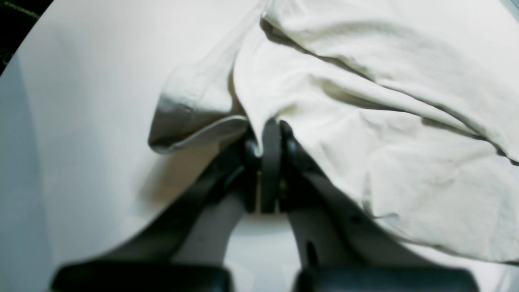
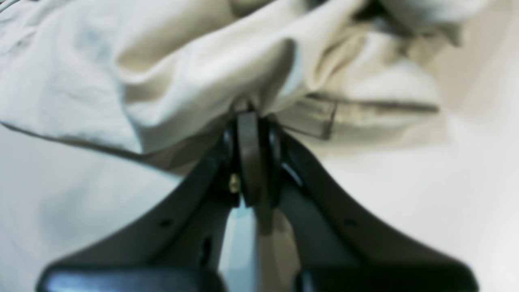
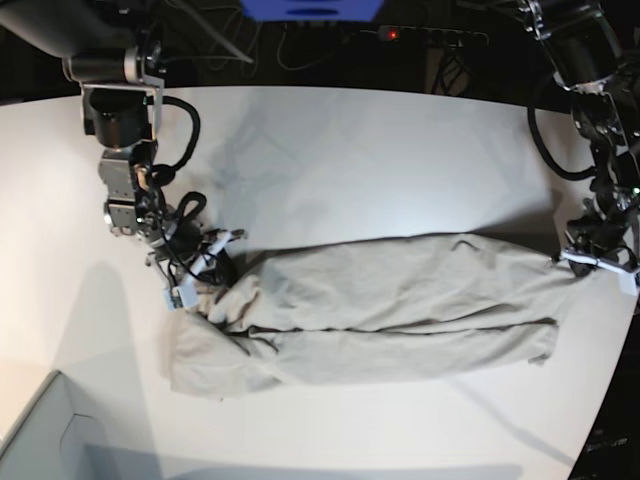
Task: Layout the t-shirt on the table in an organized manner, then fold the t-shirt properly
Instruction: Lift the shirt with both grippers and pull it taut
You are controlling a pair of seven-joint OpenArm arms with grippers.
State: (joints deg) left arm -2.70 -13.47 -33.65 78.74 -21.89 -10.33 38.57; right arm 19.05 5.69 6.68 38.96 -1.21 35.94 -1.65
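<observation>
The light grey-beige t-shirt (image 3: 390, 305) lies bunched into a long band across the white table (image 3: 330, 160), stretched between my two grippers. In the base view my right gripper (image 3: 225, 275) is at the shirt's left end. The right wrist view shows it (image 2: 249, 115) shut on a fold of the t-shirt (image 2: 194, 69), beside a hemmed edge. My left gripper (image 3: 577, 262) is at the shirt's right end, near the table's curved edge. In the left wrist view it (image 1: 271, 125) is shut on a pinch of the t-shirt (image 1: 365, 121), with a hemmed flap hanging just to its left.
A pale grey box corner (image 3: 45, 440) sits at the front left of the table. Cables and a power strip (image 3: 425, 35) lie beyond the far edge. The table's curved edge (image 3: 615, 370) runs close to the left arm.
</observation>
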